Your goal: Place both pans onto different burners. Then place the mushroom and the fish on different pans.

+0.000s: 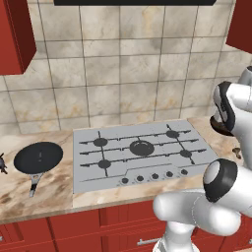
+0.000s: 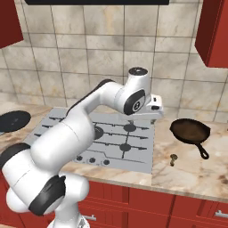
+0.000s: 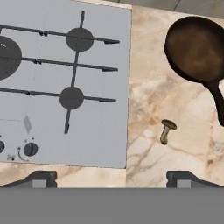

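End effector [image 3: 112, 177] gapes wide above mushroom [image 3: 166, 130]; left base view shows black pan [image 1: 38, 157].

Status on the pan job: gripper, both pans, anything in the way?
Gripper open, empty, above cooktop's right edge. Deep dark brown pan on counter right of silver-grey cooktop; flat black pan left. Small brown mushroom beside brown pan; burners bare.

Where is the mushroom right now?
The mushroom lies on the counter right of the cooktop, just in front of the brown pan, not touching it.
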Controlling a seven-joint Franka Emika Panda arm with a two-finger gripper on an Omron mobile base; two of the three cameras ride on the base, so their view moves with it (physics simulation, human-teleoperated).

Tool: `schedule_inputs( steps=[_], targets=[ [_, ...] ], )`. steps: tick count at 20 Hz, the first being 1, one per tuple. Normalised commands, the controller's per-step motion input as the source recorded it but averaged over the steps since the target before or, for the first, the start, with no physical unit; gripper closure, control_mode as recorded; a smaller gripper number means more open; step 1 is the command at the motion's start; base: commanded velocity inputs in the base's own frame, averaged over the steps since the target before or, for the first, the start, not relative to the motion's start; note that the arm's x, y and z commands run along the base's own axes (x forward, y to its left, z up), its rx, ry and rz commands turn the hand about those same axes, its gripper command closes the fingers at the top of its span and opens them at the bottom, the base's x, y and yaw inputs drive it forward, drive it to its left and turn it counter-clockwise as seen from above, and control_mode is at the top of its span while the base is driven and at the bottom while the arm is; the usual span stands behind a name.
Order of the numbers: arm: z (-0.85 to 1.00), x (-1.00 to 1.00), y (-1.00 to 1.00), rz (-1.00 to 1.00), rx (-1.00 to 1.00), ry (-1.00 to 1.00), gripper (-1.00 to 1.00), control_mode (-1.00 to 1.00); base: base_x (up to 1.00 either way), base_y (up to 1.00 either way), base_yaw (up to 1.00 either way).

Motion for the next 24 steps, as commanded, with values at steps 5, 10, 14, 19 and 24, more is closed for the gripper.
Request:
schedule_inputs(
  steps=[5,10,14,19,24],
  targets=[
    [-0.01,0.0,-0.78,0.0,0.0,0.0,-1.0,-1.0,0.0,0.0,0.0],
    [-0.04,0.0,-0.72,0.0,0.0,0.0,-1.0,-1.0,0.0,0.0,0.0],
    [-0.36,0.0,-0.56,0.0,0.0,0.0,-1.0,-1.0,0.0,0.0,0.0],
    [-0.53,0.0,-0.41,0.0,-0.02,0.0,-1.0,-1.0,0.0,0.0,0.0],
    [-0.35,0.0,-0.38,0.0,-0.01,0.0,-1.0,-1.0,0.0,0.0,0.0]
  ],
)
